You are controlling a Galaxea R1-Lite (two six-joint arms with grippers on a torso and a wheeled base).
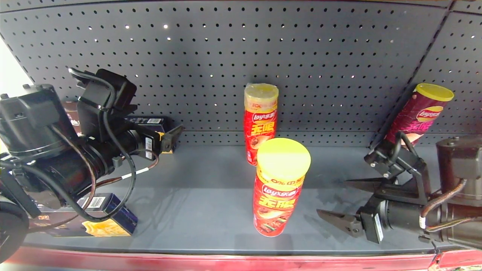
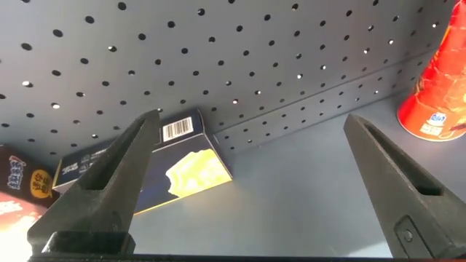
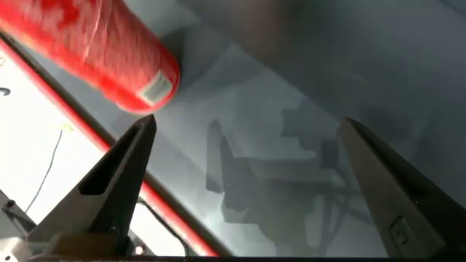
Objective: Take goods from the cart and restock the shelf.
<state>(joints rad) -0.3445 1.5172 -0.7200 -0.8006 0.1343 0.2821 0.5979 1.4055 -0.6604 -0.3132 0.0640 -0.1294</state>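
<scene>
— Where's the stock?
— Front red can (image 1: 280, 188) upright on the shelf (image 1: 203, 203) near its lip, second red can (image 1: 260, 120) just behind it.
— Pincers?
— Right pincer (image 1: 334, 198) beside the front can, left pincer (image 2: 251, 120) well apart from it; both gape wide, holding nothing. Placement looks done, I'd judge; next means fetching from the cart.
— Hidden?
— Purple can (image 1: 423, 109)'s base, behind the right arm (image 1: 406, 216)

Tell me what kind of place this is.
Most likely a shop aisle, or a mock-up of one: a grey shelf with a pegboard back and a red front strip, stocked with snack cans and boxed goods.
</scene>
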